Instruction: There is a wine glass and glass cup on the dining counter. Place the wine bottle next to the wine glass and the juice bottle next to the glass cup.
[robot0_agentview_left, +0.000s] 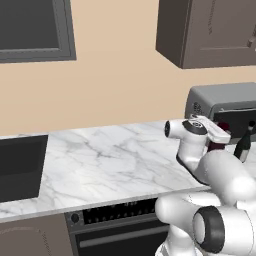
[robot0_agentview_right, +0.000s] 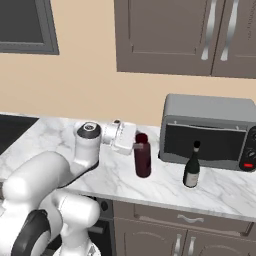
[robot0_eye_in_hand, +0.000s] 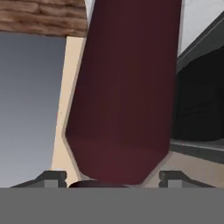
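The juice bottle (robot0_agentview_right: 143, 161), dark red with a red cap, stands upright on the marble worktop (robot0_agentview_right: 60, 137) in front of the toaster oven. My gripper (robot0_agentview_right: 136, 145) reaches sideways at its upper part, open, one finger on each side. In the hand view the juice bottle (robot0_eye_in_hand: 127, 87) lies between the fingertips (robot0_eye_in_hand: 52, 177) of my gripper (robot0_eye_in_hand: 113, 179). The wine bottle (robot0_agentview_right: 192, 167), dark with a pale label, stands a little to the right. From the left base view, the juice bottle (robot0_agentview_left: 216, 146) is mostly hidden behind my gripper (robot0_agentview_left: 222, 136), beside the wine bottle (robot0_agentview_left: 243, 145). The wine glass, glass cup and dining counter are out of view.
A grey toaster oven (robot0_agentview_right: 210, 132) sits against the wall behind both bottles. Dark wall cabinets (robot0_agentview_right: 185, 35) hang above it. A dark recessed basin (robot0_agentview_left: 20, 165) is set in the worktop at far left. An oven control panel (robot0_agentview_left: 120, 210) runs below the worktop's front edge.
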